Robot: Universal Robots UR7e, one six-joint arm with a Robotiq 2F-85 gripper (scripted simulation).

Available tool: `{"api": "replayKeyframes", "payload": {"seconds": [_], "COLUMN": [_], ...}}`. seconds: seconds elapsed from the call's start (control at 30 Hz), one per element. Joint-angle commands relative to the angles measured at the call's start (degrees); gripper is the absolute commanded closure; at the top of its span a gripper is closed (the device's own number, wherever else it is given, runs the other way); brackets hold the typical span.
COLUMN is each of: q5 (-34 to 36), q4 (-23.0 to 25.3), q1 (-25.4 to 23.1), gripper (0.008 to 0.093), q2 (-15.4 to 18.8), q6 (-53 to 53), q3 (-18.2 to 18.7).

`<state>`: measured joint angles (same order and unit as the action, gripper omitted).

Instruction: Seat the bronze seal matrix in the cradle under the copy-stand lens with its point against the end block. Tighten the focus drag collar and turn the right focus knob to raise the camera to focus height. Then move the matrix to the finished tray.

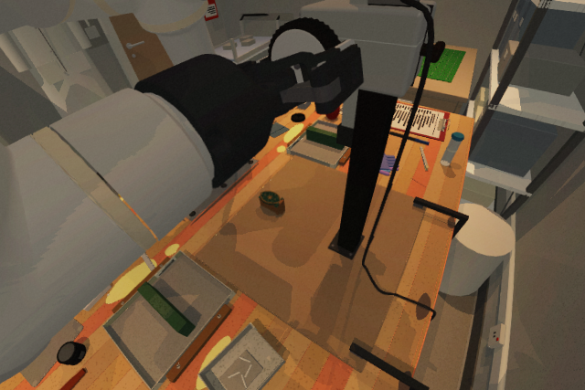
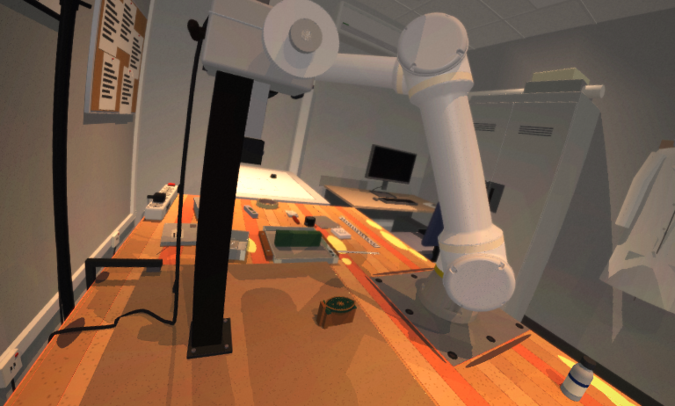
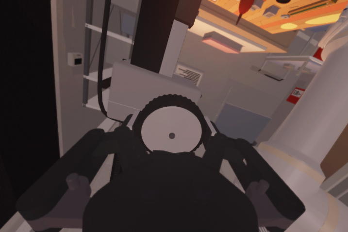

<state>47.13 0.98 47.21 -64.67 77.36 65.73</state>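
The bronze seal matrix (image 1: 272, 201) (image 2: 337, 311) sits on the brown baseboard, left of the black column (image 1: 364, 173) (image 2: 215, 208). It has a green face on top. The right focus knob (image 1: 301, 41) (image 3: 171, 128), a pale disc with a black toothed rim, sits high on the white camera carriage (image 1: 378, 41) (image 2: 239, 39). That knob is clamped in my gripper (image 1: 326, 72) (image 3: 171, 128). A grey tray with a green block (image 1: 319, 142) (image 2: 298, 243) lies beyond the column. Another such tray (image 1: 165, 301) lies at the near end.
Behind the stand are a clipboard (image 1: 420, 119), a green mat (image 1: 444, 65) and metal shelving (image 1: 534, 83). A black cable (image 1: 392, 178) hangs from the carriage onto the bench. My arm (image 2: 448, 148) spans the bench from its base plate (image 2: 448, 327). A small bottle (image 1: 452, 149) stands near the right edge.
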Motion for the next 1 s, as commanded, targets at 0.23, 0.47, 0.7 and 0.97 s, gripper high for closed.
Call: {"api": "replayKeyframes", "payload": {"seconds": [0.23,0.47,0.7,0.97], "q5": [0.0,0.0,0.0,0.0], "q4": [0.0,0.0,0.0,0.0], "q1": [-0.1,-0.1,-0.1,-0.1], "gripper": [0.0934,0.0934,0.0934,0.0934], "q2": [-0.1,-0.1,-0.1,-0.1], "q6": [-13.3,-28.3,-45.8,-67.0], "q3": [0.0,0.0,0.0,0.0]}}
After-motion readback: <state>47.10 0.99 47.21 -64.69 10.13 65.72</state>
